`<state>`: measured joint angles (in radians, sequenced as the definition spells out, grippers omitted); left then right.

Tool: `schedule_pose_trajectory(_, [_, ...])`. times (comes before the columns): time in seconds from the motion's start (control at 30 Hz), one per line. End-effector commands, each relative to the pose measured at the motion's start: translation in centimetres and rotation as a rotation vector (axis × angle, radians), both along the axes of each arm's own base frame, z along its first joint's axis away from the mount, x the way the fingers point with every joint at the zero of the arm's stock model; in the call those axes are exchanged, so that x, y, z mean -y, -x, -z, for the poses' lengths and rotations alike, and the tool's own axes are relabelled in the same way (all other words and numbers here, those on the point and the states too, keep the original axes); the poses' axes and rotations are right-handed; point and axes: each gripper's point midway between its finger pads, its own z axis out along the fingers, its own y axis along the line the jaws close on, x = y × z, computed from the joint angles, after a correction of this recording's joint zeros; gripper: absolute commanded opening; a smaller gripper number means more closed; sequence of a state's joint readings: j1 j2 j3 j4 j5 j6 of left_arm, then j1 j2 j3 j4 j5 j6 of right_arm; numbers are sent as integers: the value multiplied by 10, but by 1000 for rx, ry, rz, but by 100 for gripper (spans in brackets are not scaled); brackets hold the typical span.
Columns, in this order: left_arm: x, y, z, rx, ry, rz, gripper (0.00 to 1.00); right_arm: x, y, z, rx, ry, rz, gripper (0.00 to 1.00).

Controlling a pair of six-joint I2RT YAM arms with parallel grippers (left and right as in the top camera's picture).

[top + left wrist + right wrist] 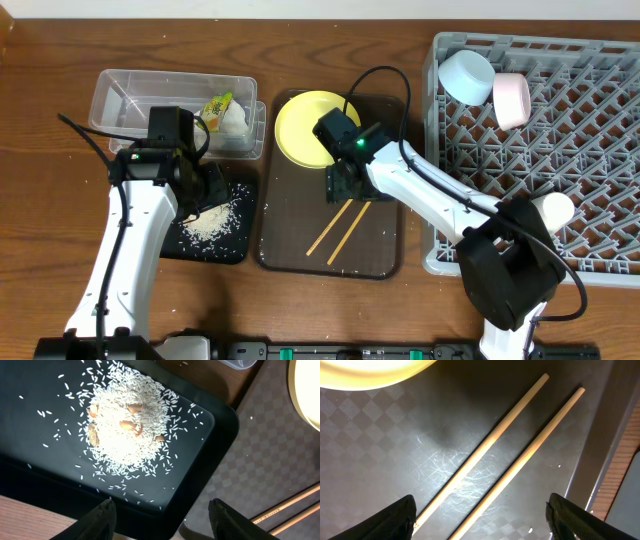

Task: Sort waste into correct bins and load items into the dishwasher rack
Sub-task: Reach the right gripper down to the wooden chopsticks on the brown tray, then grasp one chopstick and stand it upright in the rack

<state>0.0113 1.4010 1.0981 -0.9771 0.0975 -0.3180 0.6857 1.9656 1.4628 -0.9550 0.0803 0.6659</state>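
Observation:
Loose white rice (212, 222) lies piled in the black tray (232, 250), with some brownish bits in it in the left wrist view (127, 425). The wrapper packet (217, 106) and white tissue (236, 122) lie in the clear tub (125, 100). My left gripper (205, 186) is open and empty over the black tray's corner (160, 517). My right gripper (350, 186) is open and empty above the two chopsticks (520, 445) on the brown serving tray. The yellow plate (303, 126) sits at that tray's far end. The blue bowl (467, 75), pinkish bowl (512, 100) and cup (555, 208) are in the rack (590, 150).
The brown serving tray (375, 255) lies between the black tray and the rack. The chopsticks (338, 230) lie slanted in its middle. The right arm reaches from the front across the rack's near left corner.

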Motion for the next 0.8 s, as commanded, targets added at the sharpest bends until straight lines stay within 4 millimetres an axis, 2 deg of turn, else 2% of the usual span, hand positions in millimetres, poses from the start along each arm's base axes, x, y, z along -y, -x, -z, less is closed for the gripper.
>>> schedule_pose_trajectory(0.0, [-3,2,0,-7,-11,-12,63,-2,2,-1,-4,-11,3,82])
schedule_pose_trajectory(0.47, [-3,0,-1,1,-11,-12,63,-2,2,-1,-4,-10,2,82])
schedule_pose_trajectory(0.77, [-3,0,-1,1,-11,-12,63,-4,7,10,-23,5,-9,82])
